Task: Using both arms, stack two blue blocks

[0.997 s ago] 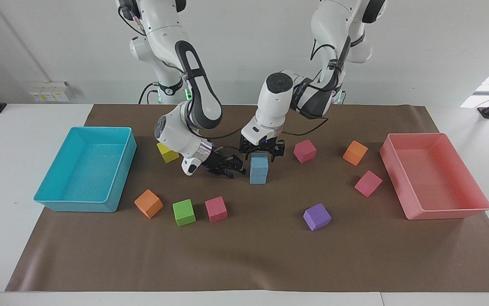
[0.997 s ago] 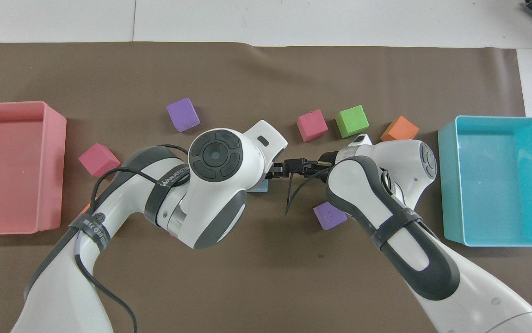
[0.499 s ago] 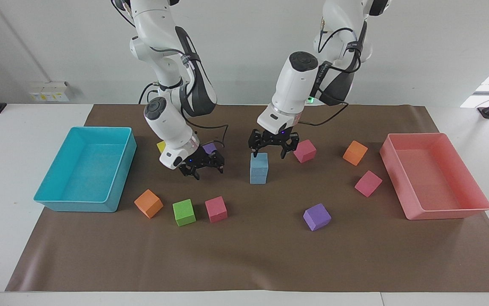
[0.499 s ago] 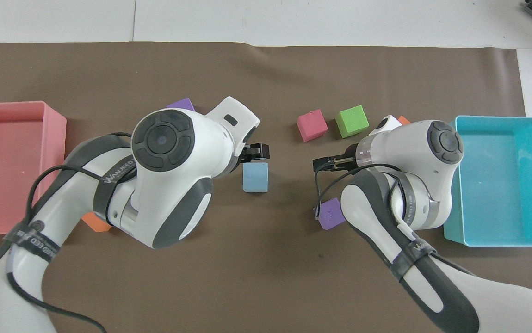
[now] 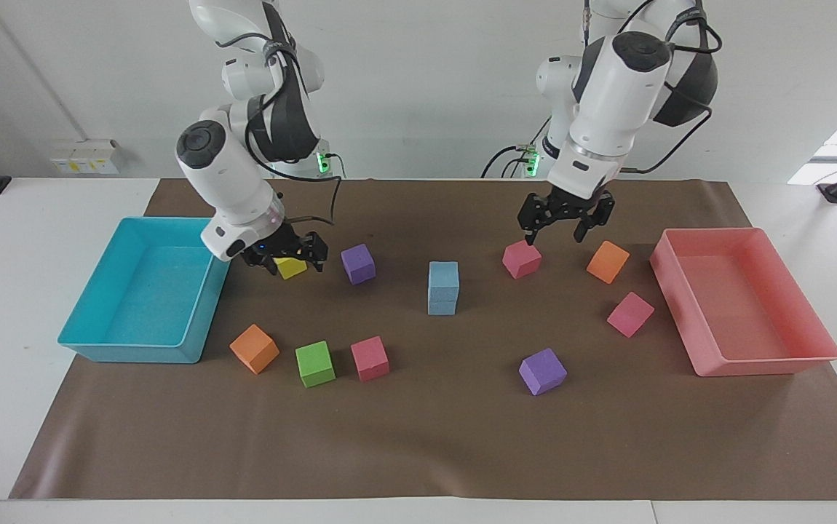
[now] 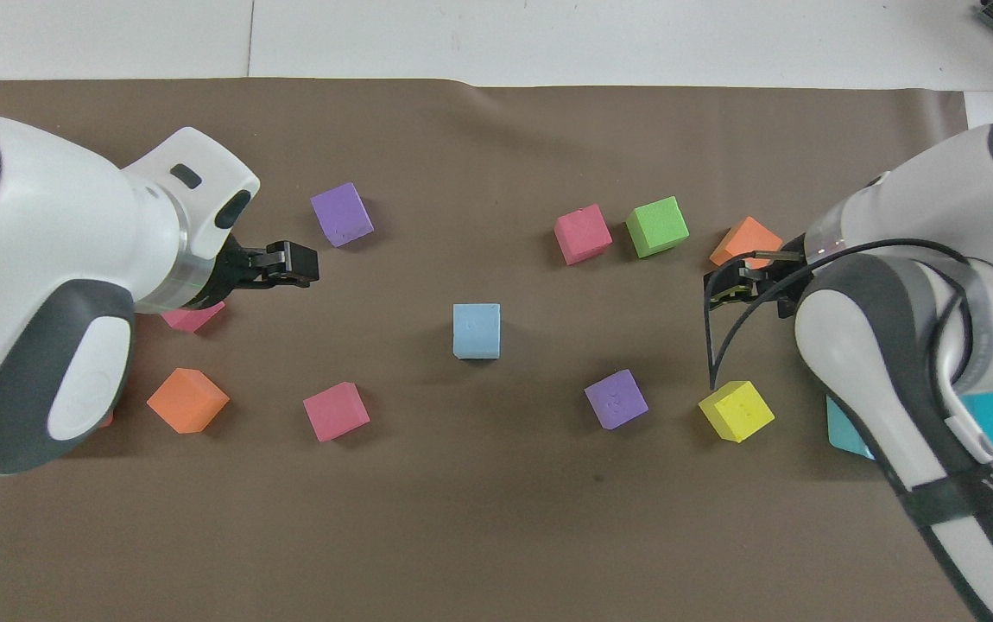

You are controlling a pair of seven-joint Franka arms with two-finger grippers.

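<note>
Two blue blocks (image 5: 443, 288) sit one on top of the other near the middle of the counter (image 5: 418, 444), edges lined up, and nothing touches them; from overhead we see only the upper one's top face (image 6: 477, 330). We see the left gripper (image 5: 564, 223) raised in the air over a pink cube (image 5: 521, 259) and an orange cube (image 5: 607, 261), toward the pink tray (image 5: 746, 349); its fingers (image 5: 531, 231) are spread wide and hold nothing. We see the right gripper (image 5: 286, 252) raised well above a yellow cube (image 5: 290, 267) beside the turquoise tray (image 5: 143, 349); its fingers are also parted and empty. Both grippers are well apart from the stack. A purple cube (image 5: 358, 263) lies between the yellow cube and the stack. Farther from the robots we find an orange cube (image 5: 253, 348), a green cube (image 5: 314, 363), another pink cube (image 5: 370, 358) and a second purple cube (image 5: 542, 371).
</note>
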